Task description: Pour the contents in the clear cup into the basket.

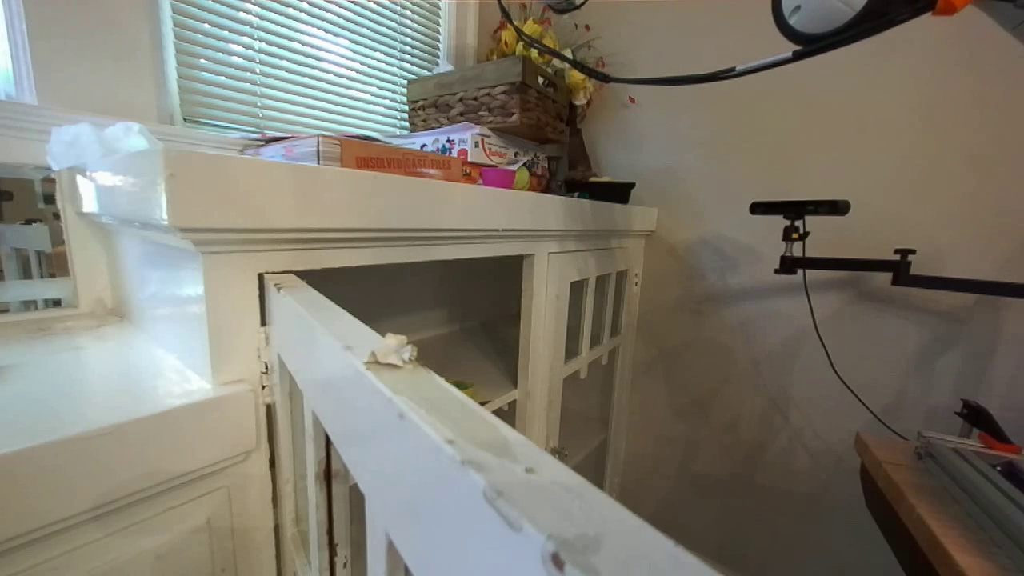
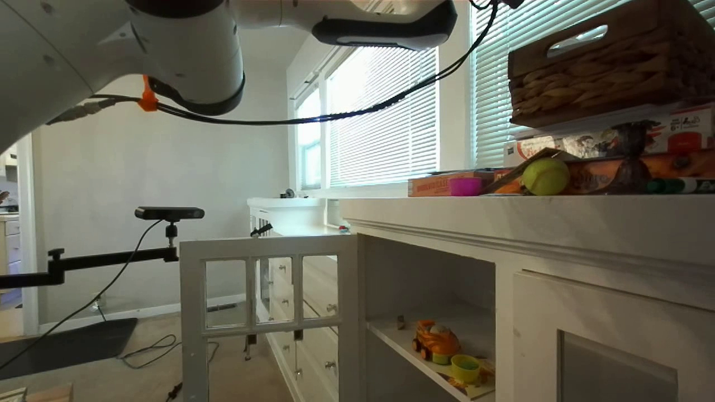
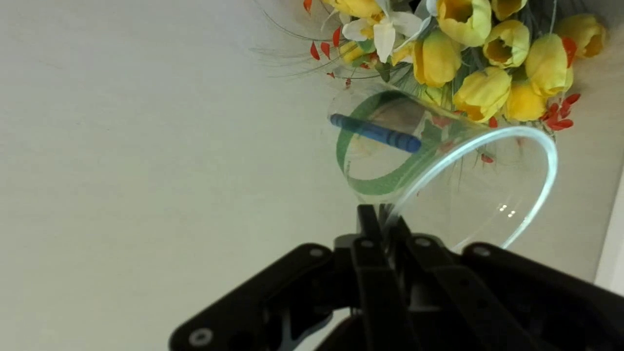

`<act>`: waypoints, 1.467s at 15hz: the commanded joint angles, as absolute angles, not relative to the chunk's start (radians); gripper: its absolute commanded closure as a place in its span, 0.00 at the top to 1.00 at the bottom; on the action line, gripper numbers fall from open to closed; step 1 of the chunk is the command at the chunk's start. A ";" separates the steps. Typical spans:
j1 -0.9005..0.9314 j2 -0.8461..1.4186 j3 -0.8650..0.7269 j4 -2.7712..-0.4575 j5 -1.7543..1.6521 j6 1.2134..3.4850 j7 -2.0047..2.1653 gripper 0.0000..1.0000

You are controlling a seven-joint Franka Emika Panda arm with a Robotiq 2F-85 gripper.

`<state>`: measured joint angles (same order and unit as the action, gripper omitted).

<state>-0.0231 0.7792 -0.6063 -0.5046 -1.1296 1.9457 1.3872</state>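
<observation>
Left of the gripper (image 3: 385, 222), in the wrist view, is a pale wall (image 3: 146, 170). Ahead of the gripper, a blue crayon (image 3: 375, 132) lies inside the clear cup (image 3: 438, 170); the jaws clamp the cup's side at the rim, mouth tilted rightward. Beyond, farther right, are yellow flowers (image 3: 481, 92). In an exterior view, the basket (image 2: 586, 78) rests on boxes (image 2: 592, 145) right of the arm (image 2: 184, 56); its offset from the gripper cannot be determined

Cabinet (image 1: 320, 196) and basket (image 2: 586, 81) are shared by both exterior views, faced inward from opposite ends: close over open door (image 1: 472, 440) and from below arm (image 2: 187, 50). Wrist view is aimed past gripper (image 3: 383, 217) at near clear cup (image 3: 434, 156), flowers (image 3: 480, 87) and wall (image 3: 170, 146) beyond.
</observation>
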 commanded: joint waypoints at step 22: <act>-0.011 0.907 -0.768 -0.435 -1.358 1.996 1.384 0.02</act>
<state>-0.0110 0.9039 -0.7654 -0.4349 -1.2747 1.9757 1.3691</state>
